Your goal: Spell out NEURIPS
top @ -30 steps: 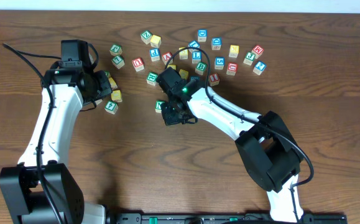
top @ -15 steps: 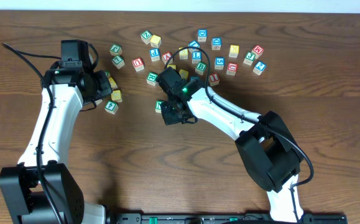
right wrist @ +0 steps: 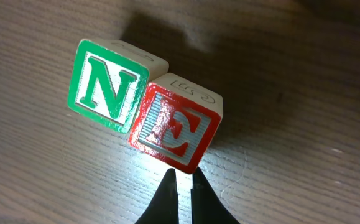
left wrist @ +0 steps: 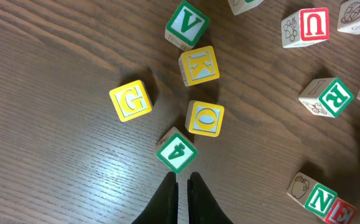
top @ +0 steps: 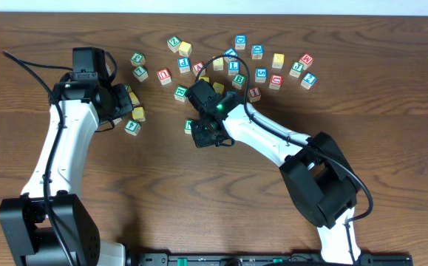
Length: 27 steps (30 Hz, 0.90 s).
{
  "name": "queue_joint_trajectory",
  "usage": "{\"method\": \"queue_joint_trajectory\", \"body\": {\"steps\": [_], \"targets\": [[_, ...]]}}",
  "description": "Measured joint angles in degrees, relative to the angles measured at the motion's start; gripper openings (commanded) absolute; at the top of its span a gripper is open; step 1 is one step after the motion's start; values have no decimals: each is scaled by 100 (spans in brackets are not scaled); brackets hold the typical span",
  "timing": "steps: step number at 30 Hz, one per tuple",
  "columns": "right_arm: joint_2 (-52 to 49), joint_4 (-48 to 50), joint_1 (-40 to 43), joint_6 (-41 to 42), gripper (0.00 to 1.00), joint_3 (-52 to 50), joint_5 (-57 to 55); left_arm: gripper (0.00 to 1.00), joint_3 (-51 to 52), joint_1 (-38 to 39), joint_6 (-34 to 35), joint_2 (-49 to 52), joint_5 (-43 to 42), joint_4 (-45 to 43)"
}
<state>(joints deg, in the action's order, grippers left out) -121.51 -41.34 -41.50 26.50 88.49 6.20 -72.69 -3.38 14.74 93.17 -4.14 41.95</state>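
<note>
Your right pincer [right wrist: 181, 190] is drawn down to a narrow slit with nothing between its fingers. In its wrist view the tips sit just at 6 o'clock of the red E cube [right wrist: 176, 124]; you cannot tell from here whether they touch its lower corner. The green N cube [right wrist: 108, 85] lies at 10 o'clock of the E. The two meet along one edge, both resting on the desk [top: 125, 192] with letters up and both turned a little askew. From overhead the pair sits near the middle of the desk, the N showing at the pincer's 9 o'clock and the E hidden under the arm.

Your left pincer [left wrist: 181, 190] is likewise closed to a thin gap and holds nothing. It hangs just at 6 o'clock of the green 4 cube [left wrist: 177, 150]. Going toward 12 o'clock from there you have the yellow O cube [left wrist: 204, 118] just beside the 4, then the yellow K cube [left wrist: 199, 65], then the green V cube [left wrist: 186, 23]. The yellow G cube [left wrist: 131, 100] lies apart at the O's 9 o'clock.

In that same view the red U cube [left wrist: 307, 27] sits at 1 o'clock and the green R cube [left wrist: 329, 96] at 3 o'clock, both apart from the N and E pair down at 4 o'clock. More cubes lie scattered from 12 to 2 o'clock on the desk, their letters too small to read from overhead.
</note>
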Motion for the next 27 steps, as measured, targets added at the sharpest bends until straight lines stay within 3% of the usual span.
{"method": "queue_joint_trajectory", "body": {"steps": [27], "targets": [[-92, 85, 0, 0, 5, 0, -50, 8, 0, 0, 0, 0, 0, -39]]}}
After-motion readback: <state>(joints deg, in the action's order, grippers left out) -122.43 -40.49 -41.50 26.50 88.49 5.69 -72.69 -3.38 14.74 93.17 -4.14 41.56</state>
